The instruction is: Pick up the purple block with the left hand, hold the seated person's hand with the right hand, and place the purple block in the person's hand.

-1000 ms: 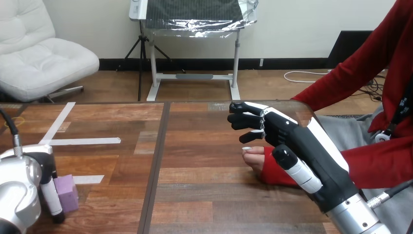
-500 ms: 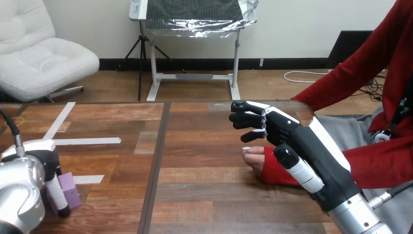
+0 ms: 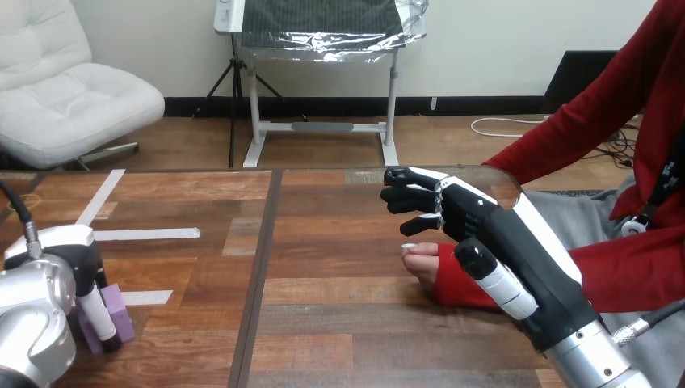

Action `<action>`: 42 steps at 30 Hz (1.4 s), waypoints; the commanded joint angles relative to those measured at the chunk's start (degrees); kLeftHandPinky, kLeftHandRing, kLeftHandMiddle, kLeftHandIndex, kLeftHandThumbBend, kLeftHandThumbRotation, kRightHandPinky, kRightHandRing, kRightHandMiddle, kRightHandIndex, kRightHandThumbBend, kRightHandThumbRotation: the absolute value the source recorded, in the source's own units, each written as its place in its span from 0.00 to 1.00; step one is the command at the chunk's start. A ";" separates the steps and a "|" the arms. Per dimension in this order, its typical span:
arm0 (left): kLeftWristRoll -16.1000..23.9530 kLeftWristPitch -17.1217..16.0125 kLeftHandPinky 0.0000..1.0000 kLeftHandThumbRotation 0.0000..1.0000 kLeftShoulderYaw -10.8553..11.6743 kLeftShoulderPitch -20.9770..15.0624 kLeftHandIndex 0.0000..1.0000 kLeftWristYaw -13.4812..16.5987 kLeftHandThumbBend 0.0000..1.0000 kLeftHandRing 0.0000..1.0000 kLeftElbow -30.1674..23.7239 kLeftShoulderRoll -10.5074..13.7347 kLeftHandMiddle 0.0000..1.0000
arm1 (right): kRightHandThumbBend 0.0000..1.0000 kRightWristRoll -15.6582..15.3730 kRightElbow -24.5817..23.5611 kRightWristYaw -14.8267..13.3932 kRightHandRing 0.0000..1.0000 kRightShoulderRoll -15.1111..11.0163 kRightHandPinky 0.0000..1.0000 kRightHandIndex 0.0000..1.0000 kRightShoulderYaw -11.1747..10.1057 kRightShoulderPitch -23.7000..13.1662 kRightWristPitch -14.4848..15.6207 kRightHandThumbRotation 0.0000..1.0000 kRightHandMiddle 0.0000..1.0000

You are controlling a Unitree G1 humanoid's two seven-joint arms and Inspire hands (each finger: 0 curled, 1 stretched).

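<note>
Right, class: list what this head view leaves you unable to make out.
The purple block: head view, mostly covered by the left hand; whether it is gripped is unclear.
The person's hand: head view, in plain view just below the right hand's fingers; contact unclear.

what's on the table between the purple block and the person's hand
Nothing visible: bare table lies between the purple block and the person's hand. The right hand appears just above that hand, not covering it.

Brown wood-grain table [image 3: 339, 323], purple block [image 3: 123, 311], white tape [image 3: 145, 234]
</note>
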 commanded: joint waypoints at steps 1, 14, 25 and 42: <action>-0.07 -0.15 0.57 0.00 1.20 -1.90 0.58 2.33 0.82 0.68 -0.47 -0.22 0.70 | 1.00 1.01 -1.90 0.00 0.79 -0.24 0.69 0.81 -0.78 -2.68 -0.54 1.00 0.79; -0.73 -0.81 0.51 0.00 1.76 -0.70 0.53 8.43 0.76 0.57 -0.26 -1.25 0.59 | 1.00 1.44 -1.89 0.20 0.79 -0.27 0.69 0.82 -0.77 -2.69 -0.28 1.00 0.80; -0.93 -0.65 0.49 0.00 0.74 -1.05 0.52 10.41 0.75 0.54 0.77 -1.27 0.57 | 1.00 1.20 -1.99 -0.06 0.79 -0.29 0.69 0.82 -0.79 -2.67 -0.09 1.00 0.80; -0.44 -0.49 0.50 0.00 0.46 -1.29 0.53 12.43 0.79 0.55 1.56 -1.61 0.59 | 1.00 1.03 -2.12 -0.22 0.79 -0.23 0.69 0.82 -0.79 -2.74 0.06 1.00 0.80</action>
